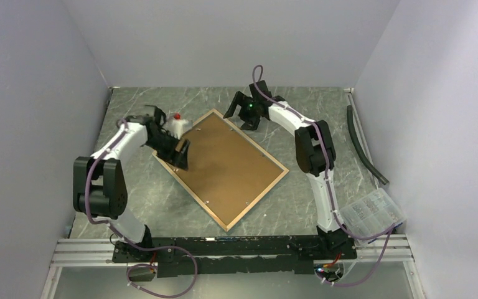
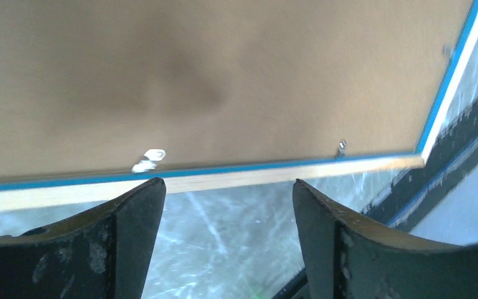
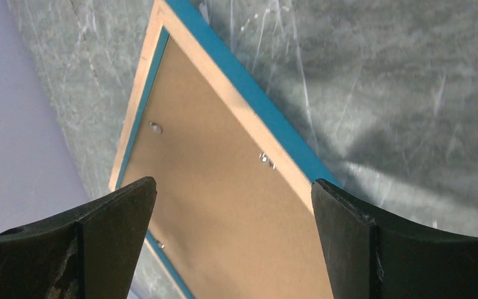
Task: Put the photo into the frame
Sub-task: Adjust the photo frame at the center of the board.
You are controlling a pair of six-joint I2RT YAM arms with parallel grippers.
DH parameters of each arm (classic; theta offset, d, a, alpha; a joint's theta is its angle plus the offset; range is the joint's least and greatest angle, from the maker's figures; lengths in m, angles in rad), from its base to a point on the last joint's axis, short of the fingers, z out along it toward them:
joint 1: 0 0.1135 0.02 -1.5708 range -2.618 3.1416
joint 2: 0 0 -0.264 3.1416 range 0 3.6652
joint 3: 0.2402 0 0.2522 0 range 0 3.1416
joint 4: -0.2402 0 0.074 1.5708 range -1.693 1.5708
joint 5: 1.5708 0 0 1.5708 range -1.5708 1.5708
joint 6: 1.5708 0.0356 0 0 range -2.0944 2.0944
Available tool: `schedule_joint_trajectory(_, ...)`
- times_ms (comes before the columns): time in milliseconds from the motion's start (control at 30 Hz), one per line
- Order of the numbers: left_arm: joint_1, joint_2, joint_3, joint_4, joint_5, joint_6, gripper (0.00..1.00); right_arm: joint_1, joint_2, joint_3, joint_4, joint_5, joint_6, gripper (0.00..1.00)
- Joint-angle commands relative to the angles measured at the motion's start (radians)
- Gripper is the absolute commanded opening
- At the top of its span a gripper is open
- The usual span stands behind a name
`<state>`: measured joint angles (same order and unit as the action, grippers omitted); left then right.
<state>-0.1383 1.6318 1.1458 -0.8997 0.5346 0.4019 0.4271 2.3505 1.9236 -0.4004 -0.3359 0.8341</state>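
The frame (image 1: 258,199) lies face down on the table, its pale wood rim around the brown backing board (image 1: 224,162). My left gripper (image 1: 182,156) is open at the frame's left edge; in the left wrist view (image 2: 227,182) its fingertips reach the pale rim (image 2: 373,163). My right gripper (image 1: 241,113) is open and empty above the frame's far corner; the right wrist view (image 3: 231,182) looks down on the board (image 3: 224,205) and the turquoise rim (image 3: 255,87). No photo shows as such. A small white shape with a red spot (image 1: 175,123) sits behind the left arm; I cannot tell what it is.
Small metal clips (image 2: 149,159) (image 3: 266,159) stand along the inside of the rim. A clear plastic parts box (image 1: 373,213) lies at the near right. A dark hose (image 1: 364,143) runs along the right wall. The walls close in on three sides.
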Motion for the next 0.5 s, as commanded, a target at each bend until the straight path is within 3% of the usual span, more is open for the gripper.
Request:
schedule_joint_trajectory(0, 0.133, -0.002, 0.137, -0.009, 0.056, 0.034, 0.84, -0.011, -0.132, 0.003, -0.095, -0.006, -0.008, 1.00)
schedule_joint_trajectory(167, 0.254, 0.067, 0.259, -0.014, 0.073, 0.040, 0.87, -0.032, -0.246, -0.091, -0.142, 0.086, -0.021, 1.00)
schedule_joint_trajectory(300, 0.281, 0.133, 0.338, 0.006, 0.044, 0.021, 0.94, -0.051, -0.395, -0.252, -0.159, 0.172, -0.018, 1.00)
schedule_joint_trajectory(467, 0.290, 0.190, 0.390, 0.067, -0.021, -0.010, 0.94, -0.060, -0.585, -0.463, -0.204, 0.259, 0.013, 1.00)
